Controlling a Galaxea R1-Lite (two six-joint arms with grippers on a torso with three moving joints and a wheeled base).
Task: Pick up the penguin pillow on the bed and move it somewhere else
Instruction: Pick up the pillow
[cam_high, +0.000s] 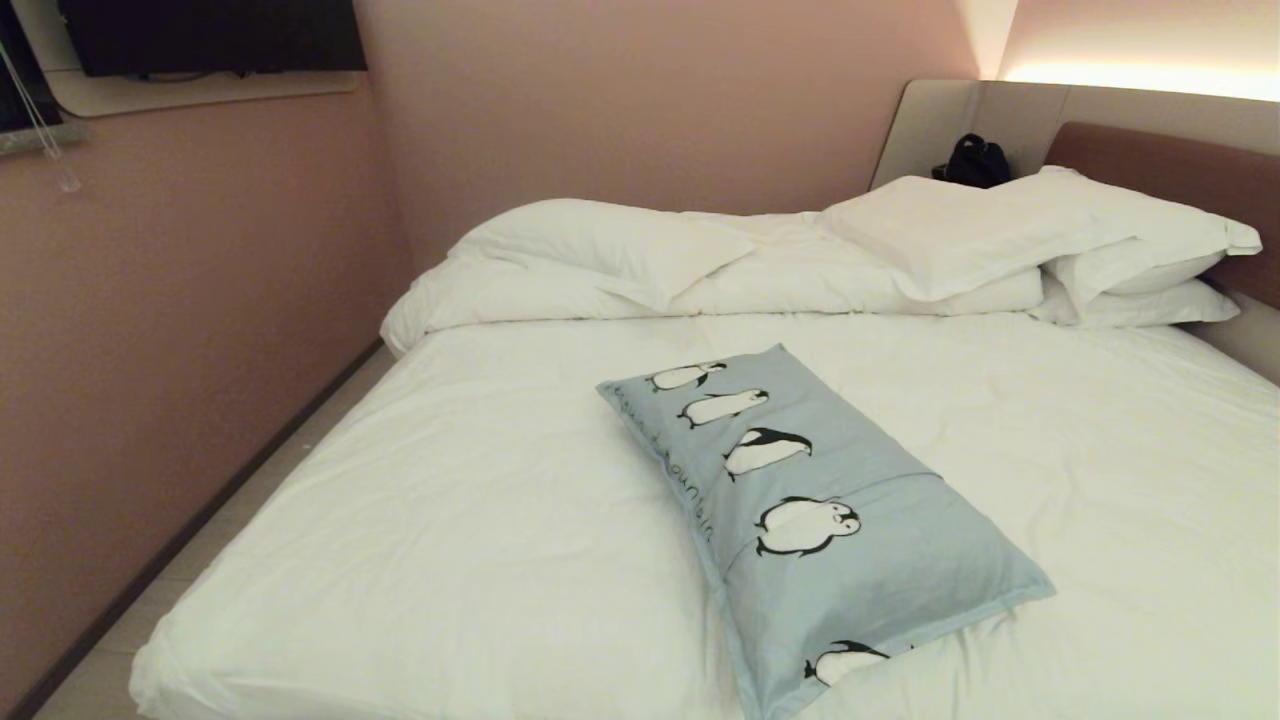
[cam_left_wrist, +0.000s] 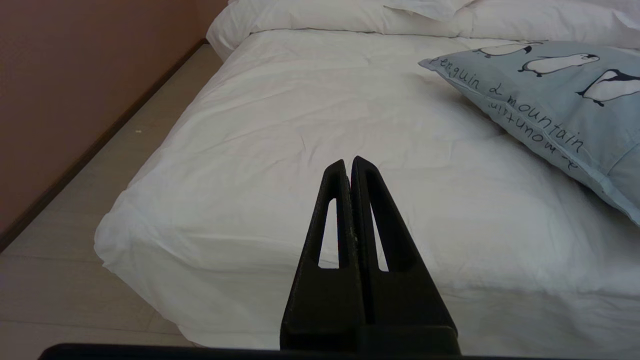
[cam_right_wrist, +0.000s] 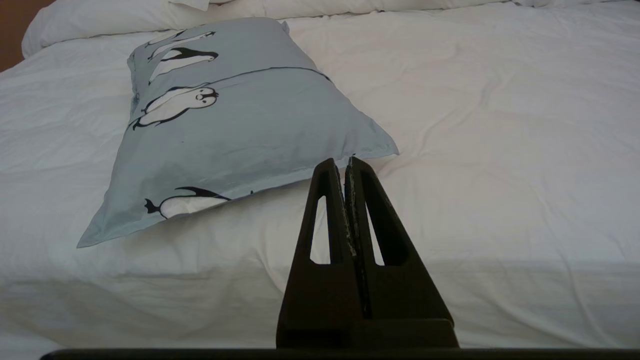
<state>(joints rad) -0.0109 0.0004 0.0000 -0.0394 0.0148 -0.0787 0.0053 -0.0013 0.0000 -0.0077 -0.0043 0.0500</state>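
Observation:
The light blue penguin pillow (cam_high: 800, 500) lies flat and slantwise near the front edge of the bed (cam_high: 450, 520), on the white sheet. It also shows in the left wrist view (cam_left_wrist: 565, 95) and the right wrist view (cam_right_wrist: 230, 125). Neither arm appears in the head view. My left gripper (cam_left_wrist: 349, 161) is shut and empty, held short of the bed's front edge, with the pillow off to one side. My right gripper (cam_right_wrist: 340, 162) is shut and empty too, held short of the bed's front edge with the pillow's near corner just beyond its tips.
A rumpled white duvet (cam_high: 640, 260) and stacked white pillows (cam_high: 1080, 240) lie along the back of the bed. A dark bag (cam_high: 972, 162) sits on the ledge by the brown headboard (cam_high: 1180, 170). A pink wall (cam_high: 180, 350) and a floor strip (cam_left_wrist: 60, 240) run along the bed's left.

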